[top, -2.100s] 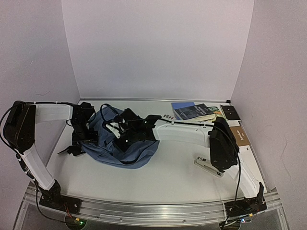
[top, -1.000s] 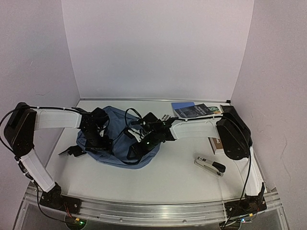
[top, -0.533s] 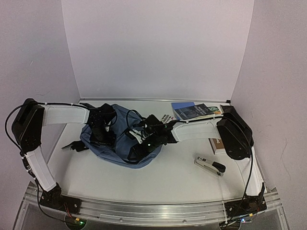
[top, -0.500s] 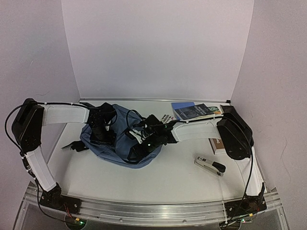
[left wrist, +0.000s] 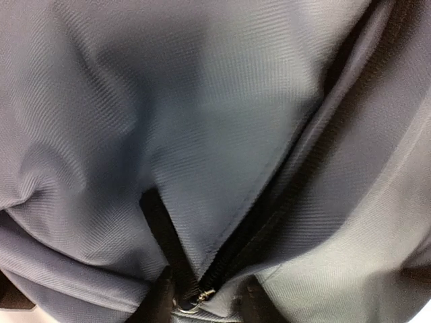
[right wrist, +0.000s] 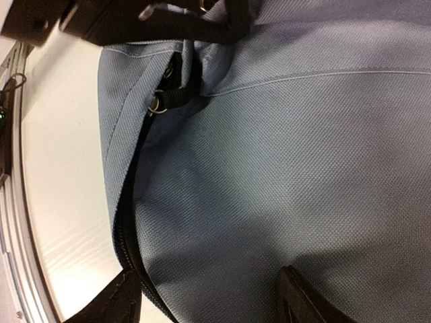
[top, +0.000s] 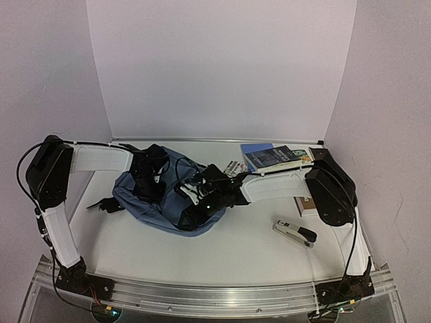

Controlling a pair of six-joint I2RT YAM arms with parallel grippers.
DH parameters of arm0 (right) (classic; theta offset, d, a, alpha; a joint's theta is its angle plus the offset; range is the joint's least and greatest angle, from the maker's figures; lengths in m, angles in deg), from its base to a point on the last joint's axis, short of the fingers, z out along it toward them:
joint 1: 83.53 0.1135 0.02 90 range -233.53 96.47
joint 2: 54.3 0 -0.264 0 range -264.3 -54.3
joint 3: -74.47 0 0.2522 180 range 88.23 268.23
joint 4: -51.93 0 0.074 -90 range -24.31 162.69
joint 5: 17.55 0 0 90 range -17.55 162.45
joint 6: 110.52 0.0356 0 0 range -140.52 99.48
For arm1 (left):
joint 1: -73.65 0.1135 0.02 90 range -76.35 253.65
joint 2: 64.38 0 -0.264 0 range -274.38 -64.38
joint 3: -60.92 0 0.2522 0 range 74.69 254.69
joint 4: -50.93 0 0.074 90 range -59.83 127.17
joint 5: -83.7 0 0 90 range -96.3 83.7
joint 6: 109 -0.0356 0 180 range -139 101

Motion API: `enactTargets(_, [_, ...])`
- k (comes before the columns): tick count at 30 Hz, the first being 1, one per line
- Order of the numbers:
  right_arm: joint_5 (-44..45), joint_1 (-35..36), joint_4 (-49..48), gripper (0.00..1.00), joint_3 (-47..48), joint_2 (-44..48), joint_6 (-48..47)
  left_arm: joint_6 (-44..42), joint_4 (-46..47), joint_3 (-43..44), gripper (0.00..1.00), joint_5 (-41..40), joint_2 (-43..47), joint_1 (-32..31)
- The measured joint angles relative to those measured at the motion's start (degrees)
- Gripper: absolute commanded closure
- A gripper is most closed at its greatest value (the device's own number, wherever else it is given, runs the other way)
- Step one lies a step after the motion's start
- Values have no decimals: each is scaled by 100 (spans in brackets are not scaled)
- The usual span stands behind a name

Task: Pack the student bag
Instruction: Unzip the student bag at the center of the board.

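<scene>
Student bag [top: 161, 210]: lying slumped on the table [top: 256, 249], left of centre, between both arms.
Left jaws: closing around the zipper pull [left wrist: 192, 301], likely for opening it; grip uncertain.
Right jaws: standing wide, pressing the fabric, probably steadying it.

Open table [top: 202, 259] runs along six o'clock of the student bag [top: 168, 205]; books [top: 273, 156] block two o'clock, a stapler [top: 294, 233] lies at four o'clock.
</scene>
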Motion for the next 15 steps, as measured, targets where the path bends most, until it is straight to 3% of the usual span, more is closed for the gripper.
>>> enactTargets(1, [68,28,-46,27,-37,6,-31,-5,32,-7,99,41,25,11])
enactTargets(5, [353,118,-166,26,-112,11,-135,48,82,-42,100,250,385,124])
enactTargets(15, [1074,181,-406,27,59,17,-377,268,506,-338,100,1294,2358,642])
